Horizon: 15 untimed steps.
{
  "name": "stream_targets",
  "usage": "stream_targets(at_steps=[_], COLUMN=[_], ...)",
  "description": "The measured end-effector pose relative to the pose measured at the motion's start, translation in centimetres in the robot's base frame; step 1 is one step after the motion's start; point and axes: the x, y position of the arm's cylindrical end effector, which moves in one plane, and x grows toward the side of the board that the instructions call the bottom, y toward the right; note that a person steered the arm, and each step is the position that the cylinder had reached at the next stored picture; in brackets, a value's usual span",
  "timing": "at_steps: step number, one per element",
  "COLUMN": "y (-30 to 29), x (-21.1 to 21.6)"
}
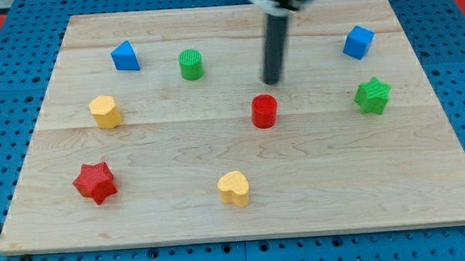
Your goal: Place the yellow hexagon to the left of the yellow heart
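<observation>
My tip is hovering just above the red cylinder in the view, touching no block, while the yellow hexagon is sitting well off to the view's left of that cylinder and the yellow heart is lying below it and slightly to the left. The risk, as I judge it, is that in crossing toward the hexagon I am clipping the green cylinder, or pushing off-centre so the hexagon is spinning away toward the red star. There are no jaws here to stand apart or together: the rod is holding nothing.
</observation>
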Motion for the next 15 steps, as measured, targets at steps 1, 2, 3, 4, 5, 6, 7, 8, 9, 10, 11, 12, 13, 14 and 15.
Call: stream_targets(at_steps=[1,2,3,4,5,6,7,8,9,10,11,12,13,14,15], y=[-10.1,-17.1,-22.1,-25.8,-20.5,-11.8,-10.7,-8.8,-8.2,-7.5,-8.0,-8.2,-7.9,-8.5,-8.0], x=[1.1,3.5,4.1,4.3,8.2,10.8,8.4,12.8,15.7,15.5,15.6,15.6,16.7,18.8,17.1])
